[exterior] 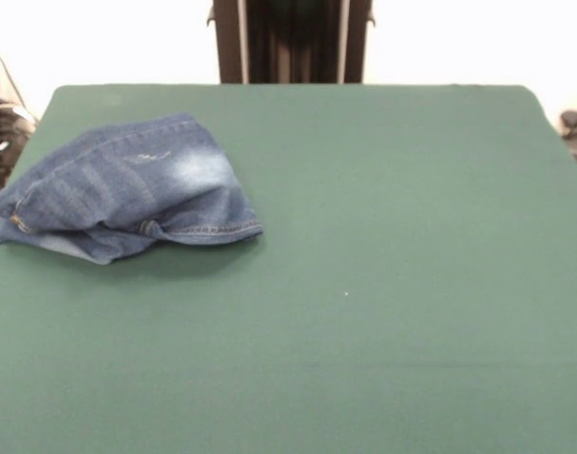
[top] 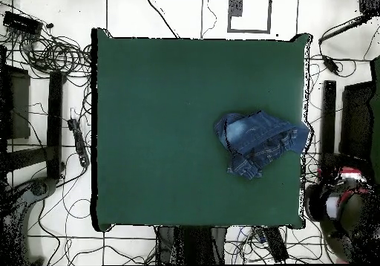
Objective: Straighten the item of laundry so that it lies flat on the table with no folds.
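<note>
The item of laundry (exterior: 128,189), blue denim jeans with a faded pale patch and orange-tan stitching, lies bunched in a folded heap at the far left of the table (exterior: 383,284). One hemmed edge faces the table's middle. In the overhead view the jeans (top: 260,140) sit crumpled against the right edge of the green table (top: 163,129), with one corner reaching that edge. Only the overhead view shows the gripper.
The pedestal's dark column (exterior: 290,40) stands behind the table's far edge. A red and black piece of the arm (top: 343,195) sits off the table's right side in the overhead view. Cables (top: 44,51) and stands crowd the floor around the table.
</note>
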Tool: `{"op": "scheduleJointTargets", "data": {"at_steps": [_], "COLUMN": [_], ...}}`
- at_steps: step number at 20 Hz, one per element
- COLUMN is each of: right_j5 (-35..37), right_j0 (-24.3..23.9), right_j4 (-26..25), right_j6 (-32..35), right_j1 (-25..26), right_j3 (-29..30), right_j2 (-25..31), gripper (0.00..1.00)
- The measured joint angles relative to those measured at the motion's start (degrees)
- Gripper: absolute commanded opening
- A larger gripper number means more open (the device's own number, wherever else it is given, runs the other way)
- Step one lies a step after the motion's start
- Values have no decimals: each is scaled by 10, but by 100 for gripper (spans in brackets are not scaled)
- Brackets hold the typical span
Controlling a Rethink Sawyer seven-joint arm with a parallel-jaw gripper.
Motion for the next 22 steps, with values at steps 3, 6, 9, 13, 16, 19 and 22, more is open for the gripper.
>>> {"op": "scheduleJointTargets", "data": {"at_steps": [3, 6, 9, 13, 16, 19, 22], "right_j5": [-5, -17, -32, -63, -89, -105, -118], "right_j0": [-15, -29, -35, -29, -18, -7, 3], "right_j4": [0, 0, -1, -1, -1, -1, 2], "right_j6": [0, 0, 0, 0, 0, 0, 0], "right_j1": [6, 19, 33, 60, 82, 98, 113], "right_j3": [2, 6, 9, 20, 31, 37, 41], "right_j2": [3, 5, 5, 5, 6, 7, 8], "gripper": [100, 100, 100, 100, 100, 100, 100]}}
